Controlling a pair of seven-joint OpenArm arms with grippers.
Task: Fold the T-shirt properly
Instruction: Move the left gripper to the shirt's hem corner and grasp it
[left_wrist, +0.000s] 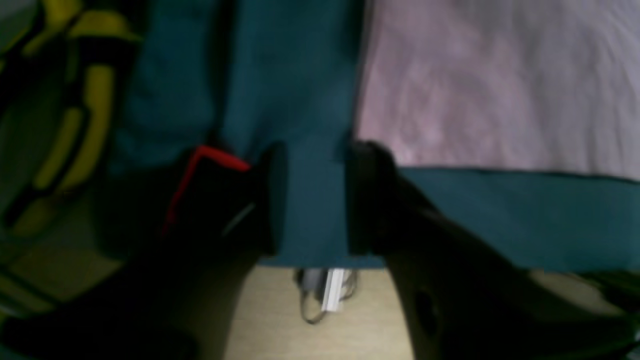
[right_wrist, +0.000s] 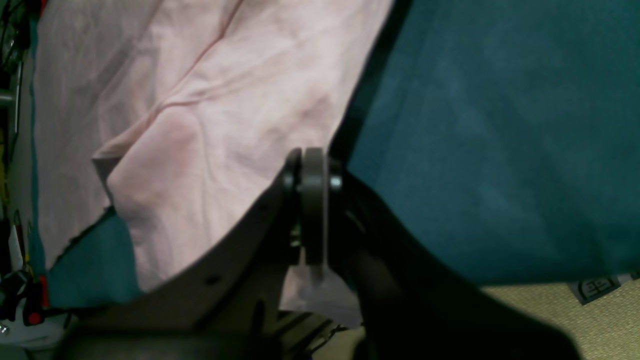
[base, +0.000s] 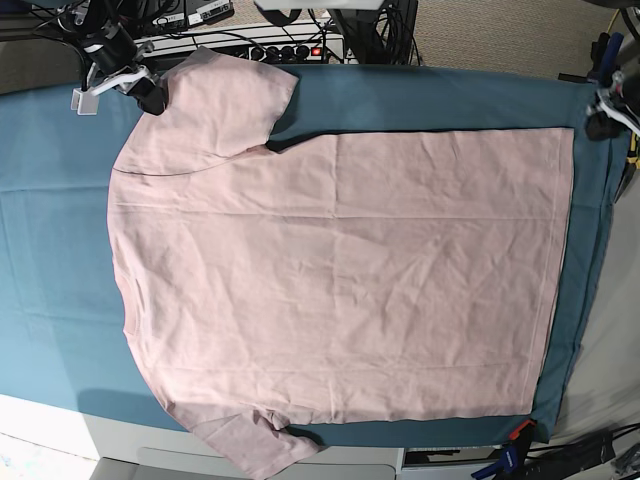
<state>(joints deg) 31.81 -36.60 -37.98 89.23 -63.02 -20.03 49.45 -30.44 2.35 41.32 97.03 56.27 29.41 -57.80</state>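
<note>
Pinching tight, the right gripper (right_wrist: 313, 210) has its two jaws pressed together, and a thin bit of pink cloth seems to be caught between them, right at the sleeve edge of the T-shirt (base: 340, 280). From the top camera, that gripper (base: 150, 98) sits at about 10 o'clock on the table, touching the sleeve there.

The left gripper (left_wrist: 312, 197) has its jaws apart with nothing between them. Only the teal table cloth (left_wrist: 300, 100) shows in the gap. The shirt's bottom corner lies just beside one jaw, not yet grabbed. From the top camera this gripper (base: 597, 120) waits at about 2 o'clock, close to that corner.

The shirt lies flat and spread wide over the middle of the table, plain side up. One sleeve points to 11 o'clock and the other (base: 255, 445) hangs near the edge at 7 o'clock.

It looks soft, light and floppy. It will likely sag and wrinkle when lifted, not hold its shape. It will not break. The best spots to grab look like the corners and hems, where the cloth is doubled and thicker
</note>
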